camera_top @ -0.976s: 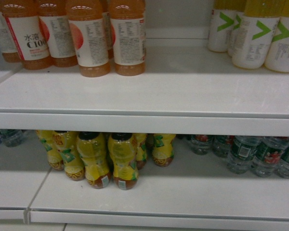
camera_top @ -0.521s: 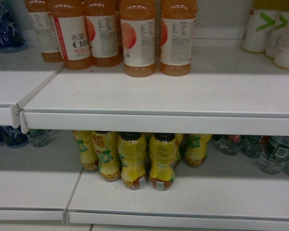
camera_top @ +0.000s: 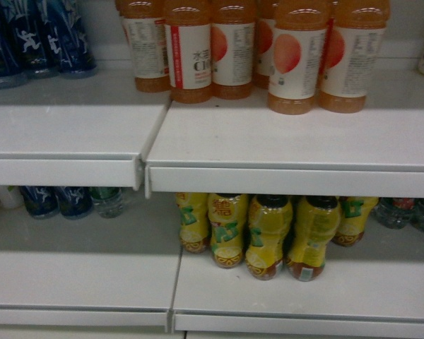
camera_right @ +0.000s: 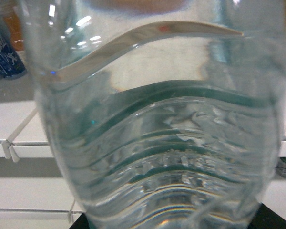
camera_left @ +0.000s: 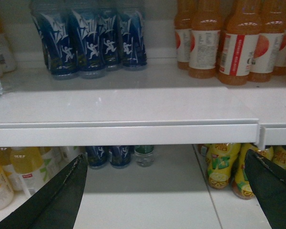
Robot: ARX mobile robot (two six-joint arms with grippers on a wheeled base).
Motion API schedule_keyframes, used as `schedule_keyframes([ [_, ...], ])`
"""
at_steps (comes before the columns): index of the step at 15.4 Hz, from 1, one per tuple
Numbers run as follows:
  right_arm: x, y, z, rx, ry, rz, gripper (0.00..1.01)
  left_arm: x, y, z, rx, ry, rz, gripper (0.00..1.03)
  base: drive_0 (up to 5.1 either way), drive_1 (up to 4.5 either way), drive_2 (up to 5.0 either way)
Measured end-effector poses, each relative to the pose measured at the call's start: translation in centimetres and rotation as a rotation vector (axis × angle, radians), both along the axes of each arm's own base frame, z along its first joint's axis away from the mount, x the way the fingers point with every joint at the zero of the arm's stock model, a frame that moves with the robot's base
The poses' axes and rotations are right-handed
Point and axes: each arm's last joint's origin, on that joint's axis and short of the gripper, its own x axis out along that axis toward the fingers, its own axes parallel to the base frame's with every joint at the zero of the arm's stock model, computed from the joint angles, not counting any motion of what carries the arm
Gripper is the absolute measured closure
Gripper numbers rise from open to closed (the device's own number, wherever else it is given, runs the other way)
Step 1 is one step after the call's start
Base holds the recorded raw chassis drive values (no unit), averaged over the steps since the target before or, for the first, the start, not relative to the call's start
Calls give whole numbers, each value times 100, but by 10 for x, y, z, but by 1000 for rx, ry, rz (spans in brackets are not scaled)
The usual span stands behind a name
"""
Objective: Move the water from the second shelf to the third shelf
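The water (camera_right: 157, 143), a clear ribbed bottle, fills nearly the whole right wrist view. My right gripper (camera_right: 167, 223) is shut on it, with only dark finger corners (camera_right: 271, 218) showing at the bottom edge. In the left wrist view my left gripper (camera_left: 166, 153) stands open and holds nothing. It faces the lower shelf (camera_left: 148, 191) under a white shelf edge (camera_left: 124, 134). Neither gripper shows in the head view.
Orange drink bottles (camera_top: 233, 49) and blue bottles (camera_top: 35, 35) stand on the upper shelf (camera_top: 290, 141). Below are yellow tea bottles (camera_top: 268, 233), more blue bottles (camera_top: 56, 201), a small green-labelled clear bottle (camera_top: 107, 201) and further clear bottles (camera_top: 410, 212) at far right. A shelf seam (camera_top: 145, 173) runs left of centre.
The head view has swung left: the orange and yellow bottles slid right in the picture, the blue bottles and shelf seam moved further into view, and the white-labelled bottles mostly left it.
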Motion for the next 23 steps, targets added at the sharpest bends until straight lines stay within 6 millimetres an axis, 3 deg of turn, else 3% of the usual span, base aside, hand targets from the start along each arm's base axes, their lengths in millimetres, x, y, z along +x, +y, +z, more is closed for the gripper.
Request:
schedule_keyframes([
  [23, 0, 0, 0, 1, 0, 1, 62, 0, 0, 0, 0, 3, 0, 5, -499, 246, 246],
])
